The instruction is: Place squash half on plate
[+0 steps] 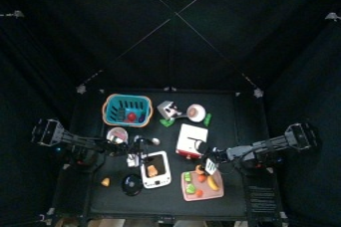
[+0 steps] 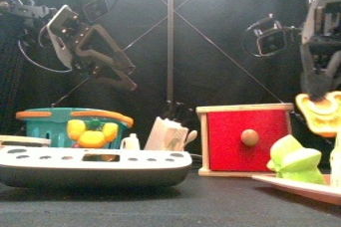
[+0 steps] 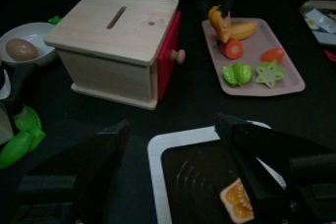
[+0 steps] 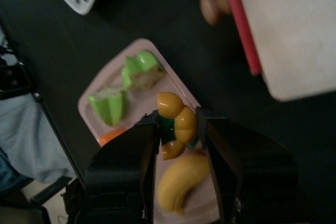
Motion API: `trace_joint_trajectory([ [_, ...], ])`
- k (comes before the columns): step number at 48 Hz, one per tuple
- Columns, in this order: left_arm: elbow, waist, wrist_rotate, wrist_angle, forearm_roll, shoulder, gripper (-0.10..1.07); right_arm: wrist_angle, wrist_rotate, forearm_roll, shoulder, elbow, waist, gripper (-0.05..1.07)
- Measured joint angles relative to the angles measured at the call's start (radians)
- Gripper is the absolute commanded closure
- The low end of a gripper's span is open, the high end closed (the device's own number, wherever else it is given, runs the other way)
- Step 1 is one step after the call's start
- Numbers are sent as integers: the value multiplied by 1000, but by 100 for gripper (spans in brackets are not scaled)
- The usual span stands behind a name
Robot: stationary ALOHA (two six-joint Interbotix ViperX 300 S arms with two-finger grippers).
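- The right pincer (image 4: 184, 154) stands about a third wide, closed on the squash (image 4: 180, 174). One jaw sits on each flank, and the rounded orange body pokes out past the tips.
- In the front view the squash (image 2: 317, 107) hangs clear of the table under the right pincer (image 2: 320, 84), above the plate's edge.
- The squash looks like a small, hollow plastic toy, so it is probably light and stiff and unlikely to crush or break. Its skin is glossy and curved, so it may slip or swivel between the jaws if the wrist turns fast.
- The best hold appears to be across the broad yellow belly, where the sides run nearly parallel. The tapering neck would tend to squeeze out of the jaws.
- If one face is cut flat, it should go down on the plate so the squash cannot rock. The pictures do not show which way that face points.
- Directly below the squash is the pink plate (image 3: 296, 71), which holds green pieces and two orange ones.
- In the top view a white toy cooker lies at 9 o'clock of the plate, just beside it, and the wooden box (image 3: 118, 41) stands at about 12 o'clock.
- The left pincer (image 3: 171, 159) hovers by the toy cooker with its jaws wide and empty. An orange piece (image 3: 237, 200) lies on the cooker.
- The left pincer may crowd the drop, so a bare patch of the plate looks like the safest spot.
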Motion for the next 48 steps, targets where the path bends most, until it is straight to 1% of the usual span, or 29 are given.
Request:
trace_joint_trajectory([
  [5, 0, 0, 0, 0, 0, 0, -3, -20, -2, 2, -14, 5, 2, 40],
  [13, 0, 0, 0, 0, 0, 0, -3, -77, 0, 5, 2, 5, 12, 40],
  [22, 2, 0, 0, 0, 0, 2, -3, -155, -2, 40, 91, -11, 52, 40],
  [32, 0, 0, 0, 0, 0, 2, -3, -167, -2, 49, 193, -61, 95, 39],
  [40, 0, 0, 0, 0, 0, 3, -3, -167, 0, 46, 241, -86, 103, 38],
  [48, 2, 0, 0, 6, 0, 3, -3, -166, -3, 18, 258, -100, 106, 35],
])
